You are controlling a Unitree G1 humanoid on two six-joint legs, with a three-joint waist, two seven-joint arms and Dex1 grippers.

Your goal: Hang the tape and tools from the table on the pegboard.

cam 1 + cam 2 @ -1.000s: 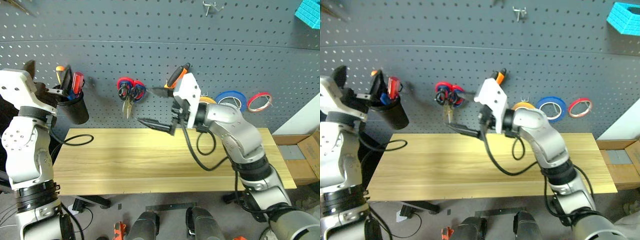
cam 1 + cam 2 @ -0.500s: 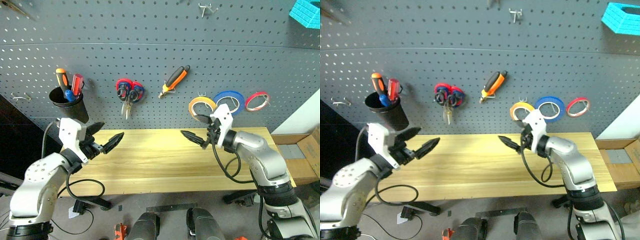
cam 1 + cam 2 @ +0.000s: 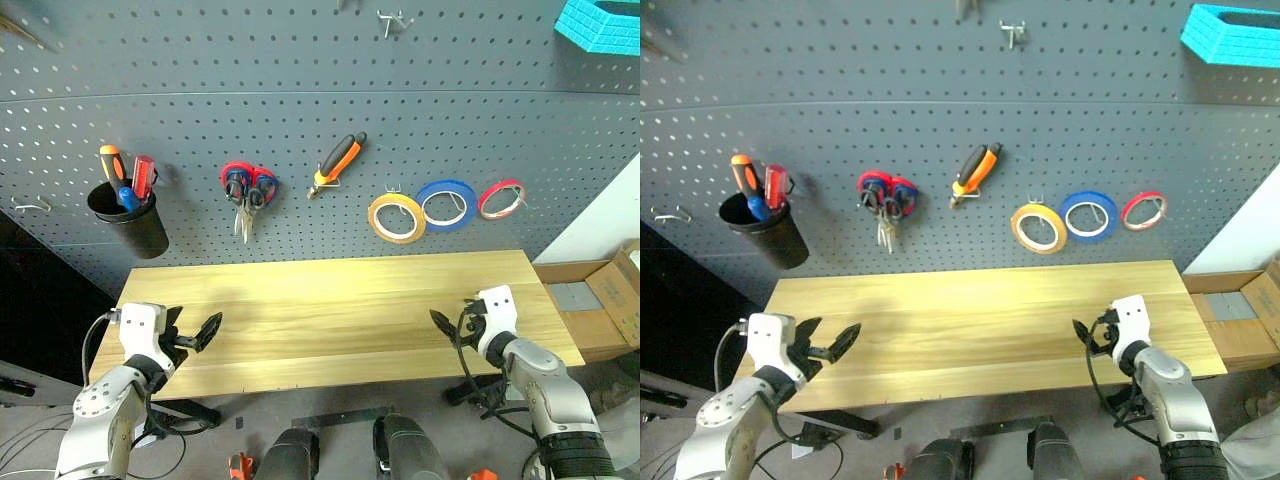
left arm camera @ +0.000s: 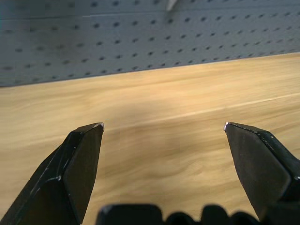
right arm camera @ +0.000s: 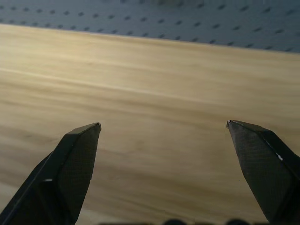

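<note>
The pegboard (image 3: 300, 90) rises beyond both grippers, and the table (image 3: 330, 310) lies under them with bare wood beneath each. The left gripper (image 3: 195, 335) hovers over the table's near left corner with its jaws spread wide, holding and touching nothing; the left wrist view shows only wood grain between its fingertips (image 4: 79, 154). The right gripper (image 3: 452, 328) hovers over the near right part of the table, its jaws equally wide and empty. Up and beyond the left gripper hangs one black cup (image 3: 130, 220) with three screwdrivers: one orange-and-black screwdriver (image 3: 110, 165), one red, one blue. Between the two grippers, higher on the board, hang the scissors (image 3: 243, 195), a bunch of red, black and blue loops that cannot be counted, and one pair of pliers (image 3: 335, 165). Above the right gripper hang three rings: the tape (image 3: 397, 217), one blue ring (image 3: 447, 204) and one red ring (image 3: 501, 199).
</note>
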